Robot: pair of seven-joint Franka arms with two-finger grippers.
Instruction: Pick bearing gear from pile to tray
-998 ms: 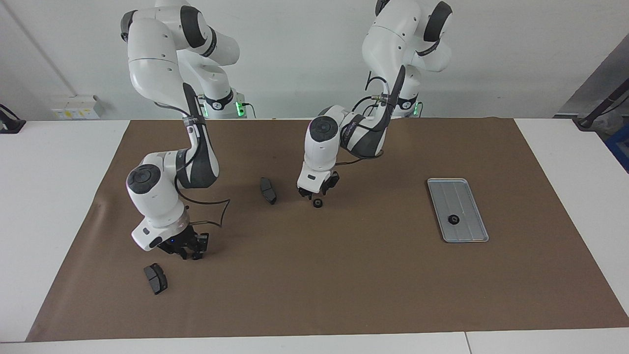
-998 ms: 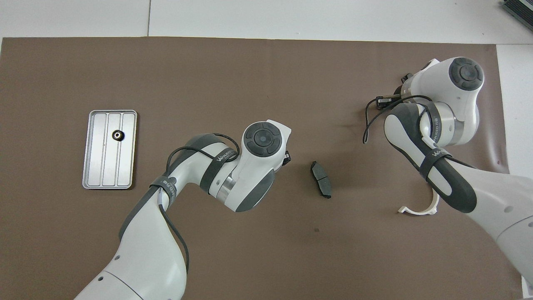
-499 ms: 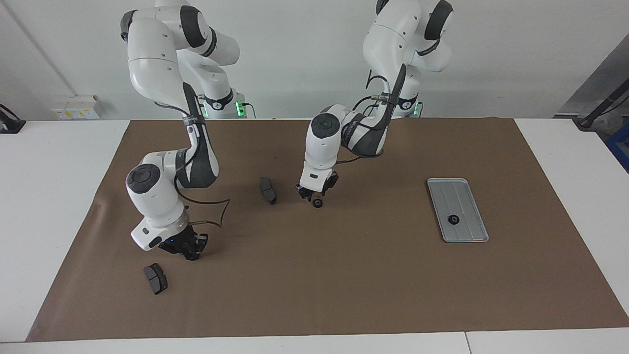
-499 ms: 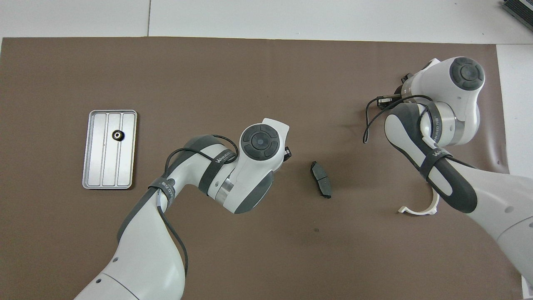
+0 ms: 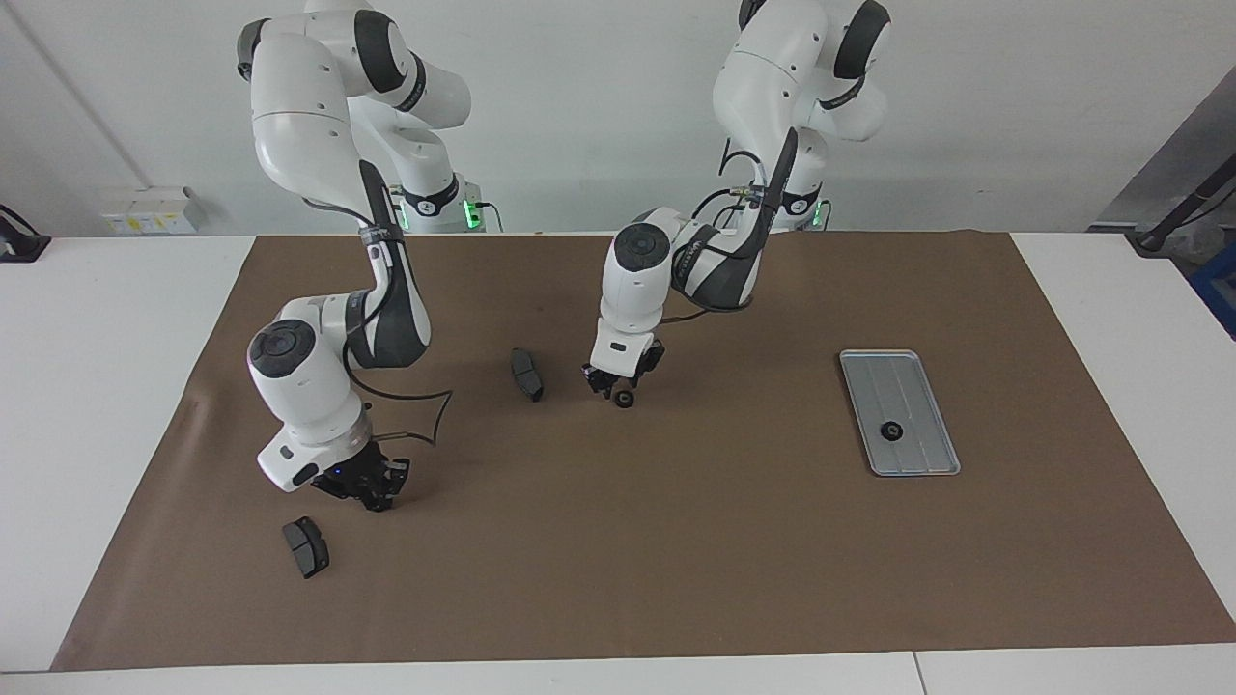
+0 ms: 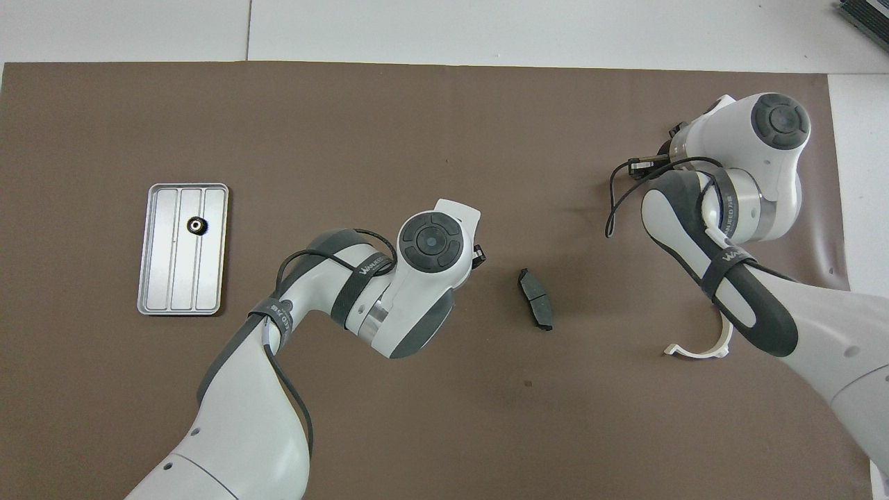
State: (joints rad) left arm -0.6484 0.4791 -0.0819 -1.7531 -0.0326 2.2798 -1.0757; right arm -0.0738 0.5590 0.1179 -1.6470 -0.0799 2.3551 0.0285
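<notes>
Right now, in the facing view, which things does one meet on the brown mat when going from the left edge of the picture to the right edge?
Brake pad → right gripper → second brake pad → left gripper, directly over a small black gear → tray, with one gear in it.

White lettering on dark arm straps [image 6: 368, 266], too small to read

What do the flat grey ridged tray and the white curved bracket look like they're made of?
The flat silver-grey ridged tray looks like metal, probably aluminium: brushed satin sheen, pressed lengthwise ridges, thin raised rim. The white curved bracket looks like moulded plastic: uniform matte white, thin smooth arc. That is less sure, since an arm partly hides it.
</notes>
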